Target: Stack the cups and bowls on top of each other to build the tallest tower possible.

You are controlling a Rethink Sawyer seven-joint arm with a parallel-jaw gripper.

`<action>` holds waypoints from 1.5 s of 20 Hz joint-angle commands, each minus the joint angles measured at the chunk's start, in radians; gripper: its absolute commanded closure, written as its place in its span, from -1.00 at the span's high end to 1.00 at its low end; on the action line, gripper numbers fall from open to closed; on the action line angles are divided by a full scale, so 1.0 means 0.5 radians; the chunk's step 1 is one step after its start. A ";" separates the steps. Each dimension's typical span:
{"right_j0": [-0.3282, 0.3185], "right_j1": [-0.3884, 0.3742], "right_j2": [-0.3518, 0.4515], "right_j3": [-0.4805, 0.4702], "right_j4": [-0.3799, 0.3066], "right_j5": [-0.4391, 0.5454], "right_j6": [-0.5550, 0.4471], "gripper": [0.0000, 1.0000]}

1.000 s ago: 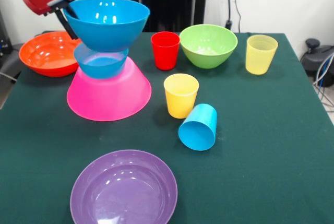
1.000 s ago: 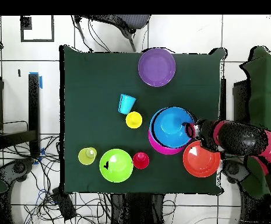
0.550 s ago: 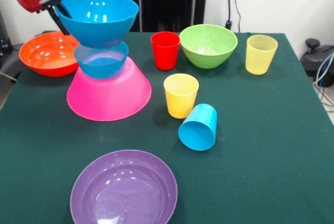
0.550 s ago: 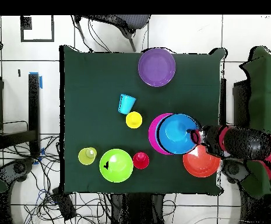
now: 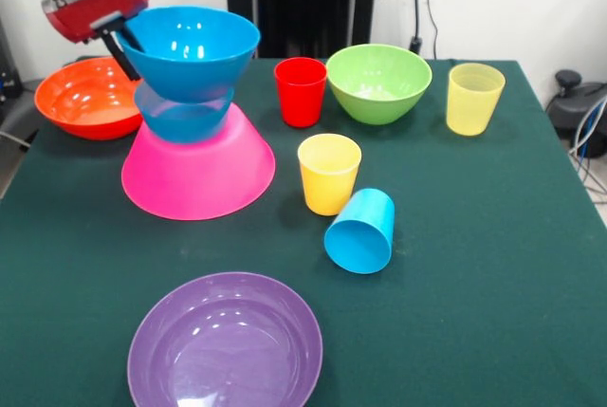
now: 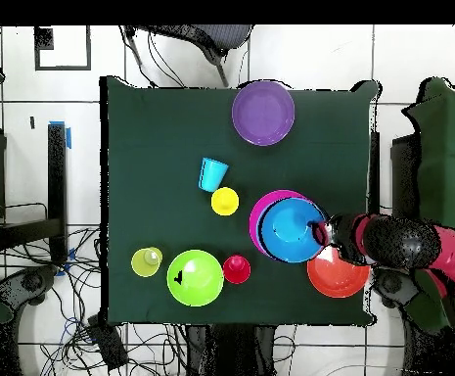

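The tower stands at the left: an upside-down pink bowl (image 5: 199,170) (image 6: 255,217) carries a small blue bowl (image 5: 182,115). A medium blue bowl (image 5: 190,51) (image 6: 292,230) sits upright right above the small one, touching or nearly touching its rim. My gripper (image 5: 123,39) (image 6: 320,233) is shut on that bowl's left rim. The orange bowl (image 5: 87,96) (image 6: 337,277) lies behind, to the left. A red cup (image 5: 301,91), a green bowl (image 5: 378,82) and a pale yellow cup (image 5: 474,98) line the back. A yellow cup (image 5: 329,173) stands mid-table, with a blue cup (image 5: 360,230) on its side by it.
The purple bowl (image 5: 226,341) (image 6: 263,113) sits upright near the front edge. Seen from overhead, the green bowl (image 6: 195,277), red cup (image 6: 236,268) and pale yellow cup (image 6: 146,261) stand in a row, and the yellow cup (image 6: 225,201) and blue cup (image 6: 211,174) are mid-table.
The held blue bowl swung left and up off the tower's centre, then came back right and lower over the small blue bowl. Nothing else moved.
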 commanded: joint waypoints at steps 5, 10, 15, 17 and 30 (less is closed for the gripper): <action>0.035 0.139 0.034 -0.099 -0.190 0.070 -0.668 -1.00; 0.010 0.117 0.070 -0.104 -0.150 0.145 -0.692 -1.00; -0.021 0.089 0.102 -0.094 -0.120 0.214 -0.718 -1.00; -0.026 0.081 0.111 -0.096 -0.115 0.233 -0.718 -1.00; -0.022 0.084 0.111 -0.085 -0.148 0.230 -0.671 -1.00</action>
